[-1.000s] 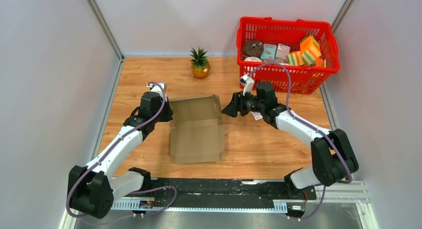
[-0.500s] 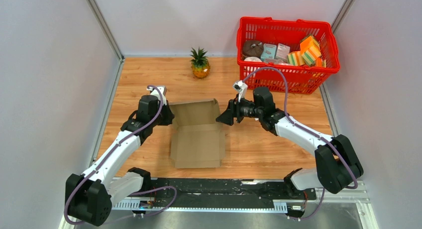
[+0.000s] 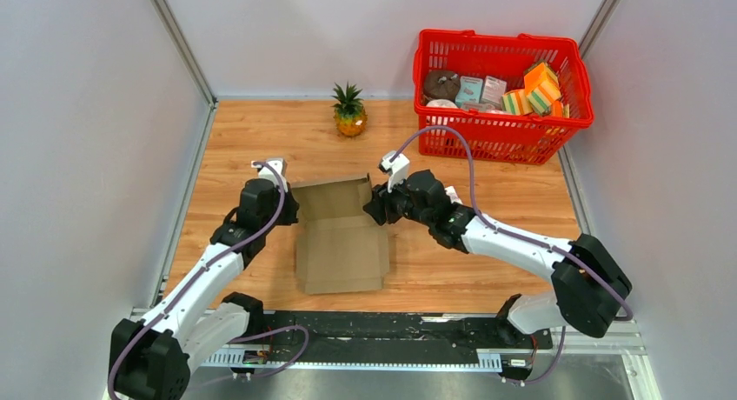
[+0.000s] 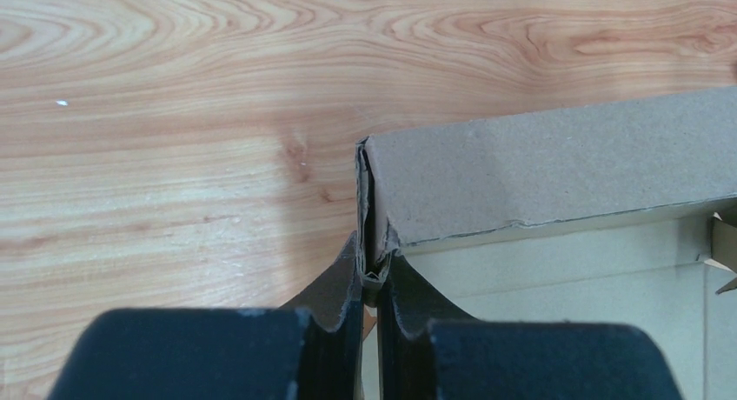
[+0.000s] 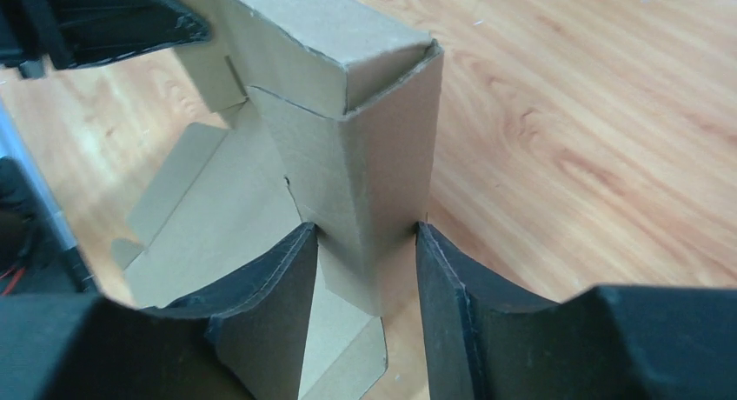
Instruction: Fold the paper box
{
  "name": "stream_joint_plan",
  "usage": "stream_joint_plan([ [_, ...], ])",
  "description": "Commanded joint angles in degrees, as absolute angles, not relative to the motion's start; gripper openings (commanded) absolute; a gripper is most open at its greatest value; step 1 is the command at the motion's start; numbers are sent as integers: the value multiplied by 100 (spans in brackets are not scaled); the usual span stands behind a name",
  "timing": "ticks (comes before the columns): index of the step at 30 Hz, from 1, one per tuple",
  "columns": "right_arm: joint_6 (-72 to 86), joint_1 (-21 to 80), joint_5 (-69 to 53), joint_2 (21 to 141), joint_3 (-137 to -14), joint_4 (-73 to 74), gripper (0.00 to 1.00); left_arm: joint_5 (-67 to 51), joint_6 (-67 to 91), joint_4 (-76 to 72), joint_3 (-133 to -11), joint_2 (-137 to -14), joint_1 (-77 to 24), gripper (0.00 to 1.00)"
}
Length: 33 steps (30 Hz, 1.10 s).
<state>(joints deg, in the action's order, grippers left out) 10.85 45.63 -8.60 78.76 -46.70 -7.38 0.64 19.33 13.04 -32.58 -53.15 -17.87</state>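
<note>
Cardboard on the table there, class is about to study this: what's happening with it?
Two robot arms are folding a brown paper box on the wooden table. The left gripper has its jaws pinched on the box's left corner. The right gripper straddles the raised right side flap, jaws open around it. The back wall stands up; the front panel lies flat.

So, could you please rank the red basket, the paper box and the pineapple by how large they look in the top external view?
1. Red basket, largest.
2. Paper box, somewhat smaller; both hands cover its far corners, so the gap is unsure.
3. Pineapple, clearly smallest.
</note>
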Motion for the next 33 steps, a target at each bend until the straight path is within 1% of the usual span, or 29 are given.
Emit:
stream_joint_plan([
  [1,712,4702,702,8181,-4676,-1643,47,702,1644,310,-3094,-5133,-2047,0],
  [3,703,4711,948,8366,-4702,-1888,44,895,1530,71,-2971,-5211,-2153,0],
  [5,651,4711,1019,8578,-4702,-2047,43,1124,1416,-297,-2901,-5264,-2267,0],
  [9,545,4711,1160,8824,-4483,-2810,42,1756,1029,-1053,-2568,-5387,-2618,0],
  [10,519,4711,1169,8885,-4448,-2926,41,1801,967,-1507,-2471,-5396,-2689,0],
  [13,440,4720,1257,9114,-4246,-3567,41,1872,940,-2038,-2215,-5519,-2707,0],
  [21,27,4702,1503,9597,-4096,-4613,40,1855,1292,-2162,-2049,-5968,-2707,0],
  [25,-272,4693,1257,9755,-4034,-4992,40,1916,1309,-2224,-1943,-6021,-2716,0],
  [28,-142,4597,1064,9896,-4122,-5019,40,1925,1406,-2259,-1872,-6038,-2716,0],
  [29,-115,4492,802,9923,-4148,-5019,40,1916,1415,-2267,-1855,-6082,-2716,0],
  [33,-149,4421,423,10090,-4359,-4826,37,1872,1494,-2434,-1758,-6170,-2725,0],
])
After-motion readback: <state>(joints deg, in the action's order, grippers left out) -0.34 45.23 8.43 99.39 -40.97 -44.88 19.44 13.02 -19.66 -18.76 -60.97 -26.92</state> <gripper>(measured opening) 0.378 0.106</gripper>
